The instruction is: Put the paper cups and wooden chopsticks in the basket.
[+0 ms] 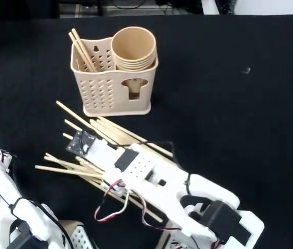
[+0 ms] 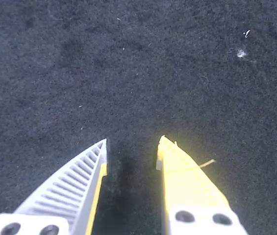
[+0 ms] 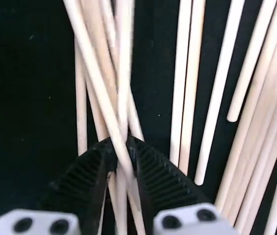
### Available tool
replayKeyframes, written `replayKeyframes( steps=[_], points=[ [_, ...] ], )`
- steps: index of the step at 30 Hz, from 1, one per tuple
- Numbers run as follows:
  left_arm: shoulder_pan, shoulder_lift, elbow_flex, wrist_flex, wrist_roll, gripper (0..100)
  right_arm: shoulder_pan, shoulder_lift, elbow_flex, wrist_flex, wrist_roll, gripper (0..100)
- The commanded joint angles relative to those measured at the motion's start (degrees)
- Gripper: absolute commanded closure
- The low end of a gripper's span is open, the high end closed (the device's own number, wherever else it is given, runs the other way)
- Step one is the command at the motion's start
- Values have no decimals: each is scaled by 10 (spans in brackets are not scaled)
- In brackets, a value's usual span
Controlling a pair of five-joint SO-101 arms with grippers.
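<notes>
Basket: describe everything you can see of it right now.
The basket is beige, plastic-looking, with perforated walls, a keyhole-shaped cutout in front and two compartments. It stands upright on the black table, toward the far side. One compartment holds a stack of cups, the other a few chopsticks leaning out. Loose chopsticks lie just in front of its base; whether they touch it I cannot tell.

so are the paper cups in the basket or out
In. The stacked paper cups stand upright inside the basket, beside the compartment holding chopsticks.
</notes>
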Motion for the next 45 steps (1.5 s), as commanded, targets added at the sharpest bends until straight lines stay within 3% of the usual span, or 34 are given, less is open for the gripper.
replayKeyframes(
  steps=[1,8,20,28,35,39,45],
  points=[
    [7,-15,-8,-8,0,830,12,0,-27,-4,4,988],
    [7,-14,-8,-9,0,830,14,-15,-61,41,1,988],
    [7,-14,-8,-9,0,830,95,-261,-44,138,23,988],
    [7,-14,-8,-9,0,830,108,-225,73,77,64,982],
    [7,-13,-8,-9,0,829,105,-196,71,40,60,792],
    [7,-13,-8,-9,0,829,73,-197,62,41,59,819],
    [7,-13,-9,-9,0,829,-55,-182,65,15,21,851]
  ],
)
